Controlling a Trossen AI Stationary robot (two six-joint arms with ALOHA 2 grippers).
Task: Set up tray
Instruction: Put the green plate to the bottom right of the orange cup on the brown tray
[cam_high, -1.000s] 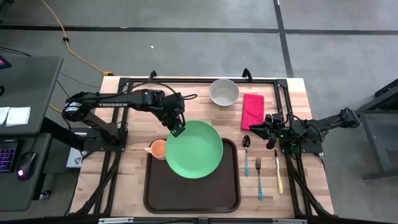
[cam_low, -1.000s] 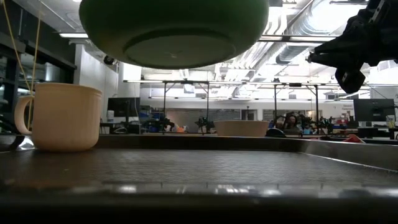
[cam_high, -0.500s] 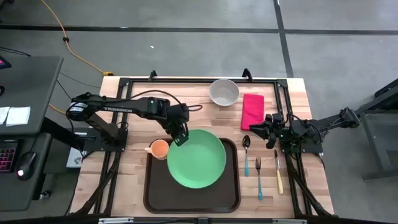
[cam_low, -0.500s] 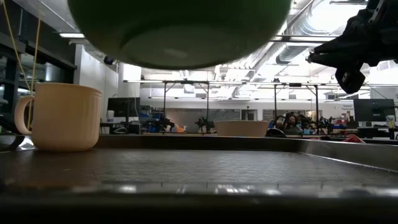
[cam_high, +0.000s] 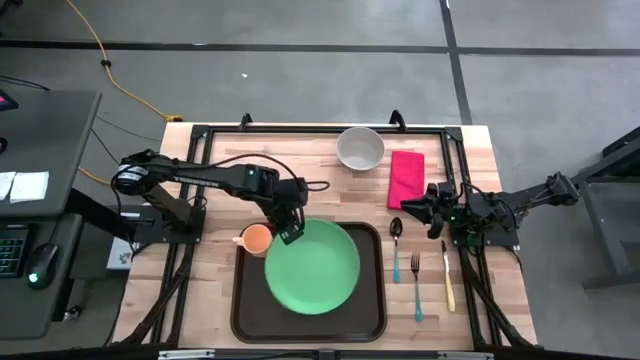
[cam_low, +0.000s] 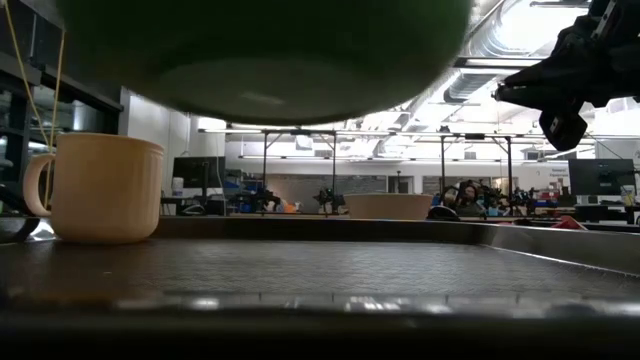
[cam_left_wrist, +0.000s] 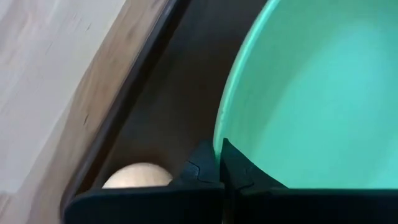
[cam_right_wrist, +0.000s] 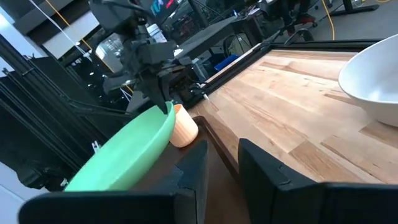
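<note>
A large green plate (cam_high: 315, 268) hangs tilted over the dark brown tray (cam_high: 240, 320), with my left gripper (cam_high: 291, 234) shut on its far-left rim. From table height the plate's underside (cam_low: 260, 50) shows well above the tray floor (cam_low: 300, 270). A tan cup (cam_high: 255, 240) stands upright in the tray's far left corner, just left of the gripper. My right gripper (cam_high: 412, 207) waits level over the table's right side, its fingers (cam_right_wrist: 193, 174) apart with nothing between them. My left gripper pinches the plate's rim (cam_left_wrist: 219, 138) between its two fingers, one on the plate's inner face and one on its outer side. The fingers slant down from the far left. The plate is lifted clear of the tray, its held edge (cam_right_wrist: 166, 112) higher than the opposite edge.
A white bowl (cam_high: 360, 148) and a red napkin (cam_high: 405, 178) lie at the table's far side. A spoon (cam_high: 396, 245), a fork (cam_high: 416, 285) and a knife (cam_high: 447, 275) lie right of the tray. Dark frame rails run along the table's edges.
My left gripper has carried the plate toward the table's near edge and somewhat down, keeping its hold. The plate now hangs over the tray's middle and fills more of the low view's top.
</note>
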